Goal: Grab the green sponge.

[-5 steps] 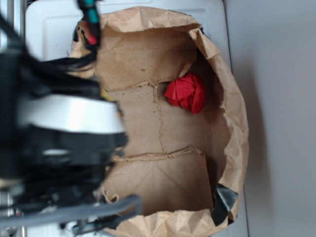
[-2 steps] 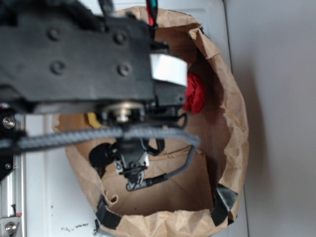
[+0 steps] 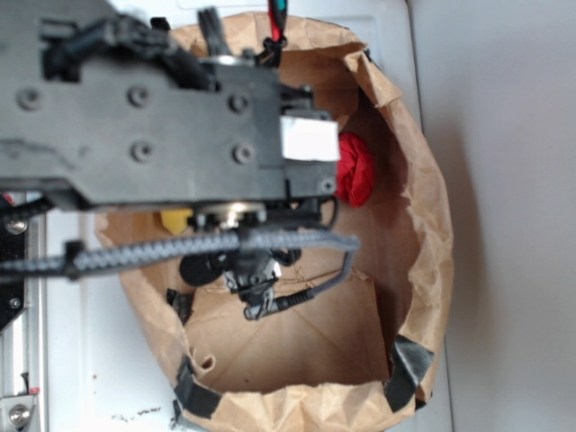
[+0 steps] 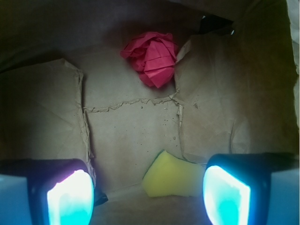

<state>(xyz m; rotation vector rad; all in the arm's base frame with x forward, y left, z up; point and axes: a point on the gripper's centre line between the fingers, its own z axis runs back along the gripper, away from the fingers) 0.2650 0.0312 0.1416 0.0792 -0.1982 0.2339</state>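
The end effector [image 4: 147, 199] is wide open and holds nothing. In the wrist view its two fingers [image 4: 70, 197] stand at the lower corners of the picture, far from each other, and their inner faces glow cyan.

Between the fingers, closer to the right one and almost touching it, lies the green sponge [image 4: 172, 178]. From here it looks as a block of yellow foam, wider at one end than at the other, with soft rounded corners. Only a thin edge of the dark-green layer can be seen in this view; mostly the yellow side shows. The sponge rests on the floor of a brown paper bag [image 4: 131, 136], which is creased and has torn seams. Farther ahead of the end effector, near the back wall of the bag, sits a crumpled red ball [image 4: 152, 58], well apart from the sponge.

The exterior view looks down from above. There the black arm [image 3: 153, 135] covers most of the bag [image 3: 423, 225], and the end effector itself is partly hidden under it. Of the sponge [image 3: 175, 219] only a small yellow corner shows below the arm, and of the red ball [image 3: 355, 171] only a part, to the right of the arm. This view also shows the rim of the bag, its black tape [image 3: 407, 371] and the white table [image 3: 90, 360].
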